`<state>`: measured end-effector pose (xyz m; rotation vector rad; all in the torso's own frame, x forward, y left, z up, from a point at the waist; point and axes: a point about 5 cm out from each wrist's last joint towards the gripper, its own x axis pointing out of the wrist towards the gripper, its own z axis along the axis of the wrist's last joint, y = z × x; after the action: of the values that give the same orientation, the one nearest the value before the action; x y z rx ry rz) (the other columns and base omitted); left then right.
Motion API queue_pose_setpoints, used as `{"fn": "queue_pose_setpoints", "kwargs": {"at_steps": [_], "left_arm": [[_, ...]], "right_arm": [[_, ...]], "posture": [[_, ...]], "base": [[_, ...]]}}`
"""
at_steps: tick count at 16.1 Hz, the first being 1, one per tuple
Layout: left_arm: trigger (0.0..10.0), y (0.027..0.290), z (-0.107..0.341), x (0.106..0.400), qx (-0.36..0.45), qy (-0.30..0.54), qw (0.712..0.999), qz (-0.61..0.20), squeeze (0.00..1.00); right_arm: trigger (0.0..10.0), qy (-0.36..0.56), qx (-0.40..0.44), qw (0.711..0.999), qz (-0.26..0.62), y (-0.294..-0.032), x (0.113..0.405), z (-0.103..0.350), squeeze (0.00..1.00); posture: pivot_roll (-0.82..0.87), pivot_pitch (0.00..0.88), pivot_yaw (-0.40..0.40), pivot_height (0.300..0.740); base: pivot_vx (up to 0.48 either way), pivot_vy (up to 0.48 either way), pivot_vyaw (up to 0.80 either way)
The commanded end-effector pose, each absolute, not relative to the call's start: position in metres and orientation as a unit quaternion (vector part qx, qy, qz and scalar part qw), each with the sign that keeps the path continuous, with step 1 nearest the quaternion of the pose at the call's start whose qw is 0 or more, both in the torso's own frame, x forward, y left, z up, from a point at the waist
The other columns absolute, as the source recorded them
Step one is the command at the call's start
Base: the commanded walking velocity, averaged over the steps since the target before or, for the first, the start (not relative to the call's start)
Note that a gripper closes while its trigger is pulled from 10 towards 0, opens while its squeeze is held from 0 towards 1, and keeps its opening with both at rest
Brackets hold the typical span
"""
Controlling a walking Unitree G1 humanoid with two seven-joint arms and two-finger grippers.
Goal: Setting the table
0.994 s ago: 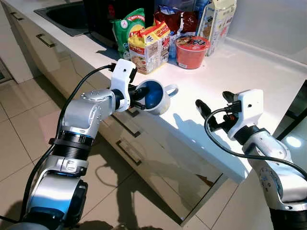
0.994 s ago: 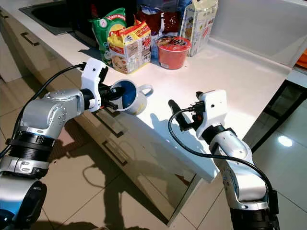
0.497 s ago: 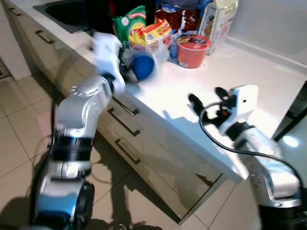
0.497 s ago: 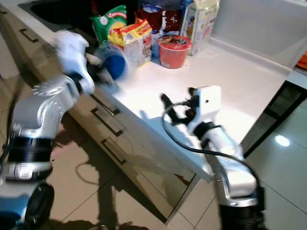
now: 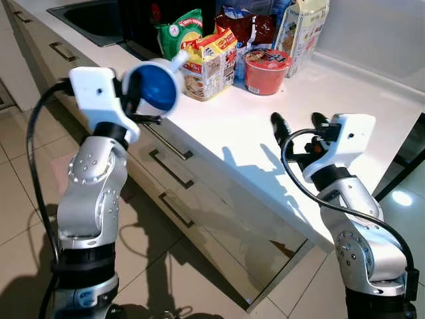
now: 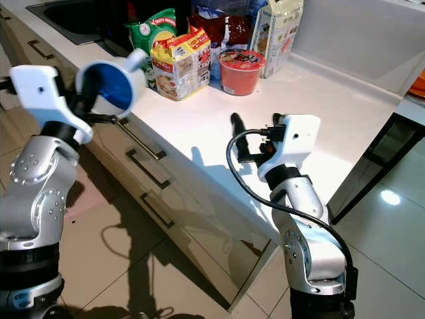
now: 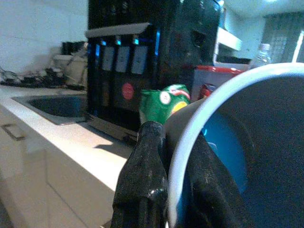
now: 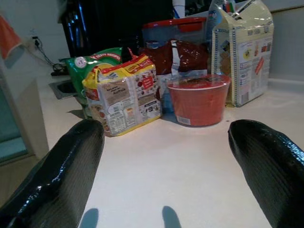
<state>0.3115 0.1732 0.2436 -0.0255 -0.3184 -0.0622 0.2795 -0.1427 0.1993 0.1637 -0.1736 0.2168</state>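
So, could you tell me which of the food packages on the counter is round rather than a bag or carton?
The red instant noodle bowl, a squat tub beside the yellow noodle pack, before the tall carton.

Bright white worktop (image 5: 312, 93) in front of me, with handled drawers (image 5: 174, 174) under it. Glossy beige floor tiles (image 5: 20, 199), lamplight in patches.

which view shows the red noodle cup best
The right wrist view: the red noodle cup sits centred and close between the right tool's open fingers, lid and label visible. Both eye views show it smaller, from above, among the packets at the counter's back.
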Motion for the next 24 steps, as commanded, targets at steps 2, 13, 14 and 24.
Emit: {"fn": "queue_pose_setpoints", "kwargs": {"at_steps": [2, 13, 14, 24], "left_arm": [[10.0, 0.175, 0.243, 0.308, 0.001, -0.164, 0.986, -0.013, 0.00], [10.0, 0.157, 0.234, 0.302, 0.042, -0.156, 0.986, -0.032, 0.00], [10.0, 0.155, 0.235, 0.302, 0.043, -0.159, 0.986, -0.034, 0.00], [10.0, 0.154, 0.234, 0.306, 0.062, -0.157, 0.985, -0.033, 0.00]], "right_arm": [[10.0, -0.100, 0.066, 0.988, 0.103, -0.144, 0.275, 0.204, 0.00], [10.0, -0.092, 0.046, 0.989, 0.105, -0.142, 0.270, 0.198, 0.00], [10.0, -0.094, 0.045, 0.989, 0.103, -0.143, 0.271, 0.199, 0.00], [10.0, -0.099, 0.043, 0.990, 0.094, -0.142, 0.272, 0.198, 0.00]], "posture": [[-0.01, 0.000, -0.028, 0.740], [-0.01, 0.000, -0.036, 0.740], [0.00, 0.000, -0.039, 0.740], [0.00, 0.000, -0.018, 0.740]], "base": [[0.000, 0.000, 0.00], [0.000, -0.305, 0.00], [0.000, -0.469, 0.00], [0.000, -0.472, 0.32]]}}
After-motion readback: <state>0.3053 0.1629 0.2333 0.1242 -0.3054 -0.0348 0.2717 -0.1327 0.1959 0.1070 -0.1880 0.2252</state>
